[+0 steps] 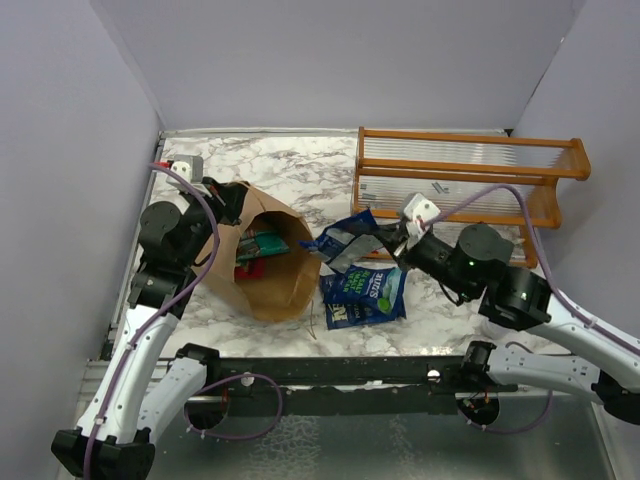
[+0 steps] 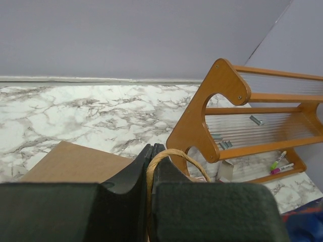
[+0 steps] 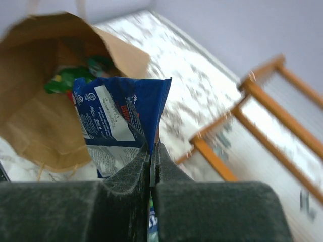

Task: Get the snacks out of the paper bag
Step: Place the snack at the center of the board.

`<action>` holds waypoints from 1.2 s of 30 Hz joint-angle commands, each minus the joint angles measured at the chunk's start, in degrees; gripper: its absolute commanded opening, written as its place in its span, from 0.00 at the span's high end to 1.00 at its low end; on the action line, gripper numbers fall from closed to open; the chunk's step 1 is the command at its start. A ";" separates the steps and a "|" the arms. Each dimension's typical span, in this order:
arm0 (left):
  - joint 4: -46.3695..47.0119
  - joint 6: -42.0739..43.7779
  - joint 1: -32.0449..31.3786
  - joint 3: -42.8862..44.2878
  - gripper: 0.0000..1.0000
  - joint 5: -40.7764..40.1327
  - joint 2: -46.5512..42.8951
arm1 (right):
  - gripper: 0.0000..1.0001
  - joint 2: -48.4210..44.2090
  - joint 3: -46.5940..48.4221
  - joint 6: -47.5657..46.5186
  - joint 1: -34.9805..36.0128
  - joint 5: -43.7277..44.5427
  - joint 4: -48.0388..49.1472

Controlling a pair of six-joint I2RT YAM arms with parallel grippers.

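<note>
No text can be read for certain. The dark blue packet (image 1: 365,290) lying flat carries large white lettering, too small to make out. The raised blue packet (image 3: 118,126) shows a white printed panel, blurred beyond reading.

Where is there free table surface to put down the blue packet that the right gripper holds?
Free: the far marble between paper bag, wooden rack and back wall; also the near-right strip beside the lying blue packet. Crowded: between bag mouth and right gripper, where the held packet hangs.
</note>
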 commanded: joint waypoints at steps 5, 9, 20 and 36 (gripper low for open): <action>1.62 0.43 -0.17 0.38 1.00 -1.11 0.56 | 0.99 9.32 4.72 36.80 0.29 25.46 -20.46; 1.32 0.47 -0.09 0.47 1.00 -1.21 0.56 | 0.99 9.28 1.17 45.89 0.28 22.05 -22.22; 1.67 0.16 -0.08 0.46 1.00 -0.57 0.93 | 0.99 10.19 -2.18 61.10 0.29 30.91 -34.07; 3.15 0.04 -0.13 0.16 1.00 0.09 1.59 | 0.99 0.40 1.64 85.17 0.29 35.60 -64.12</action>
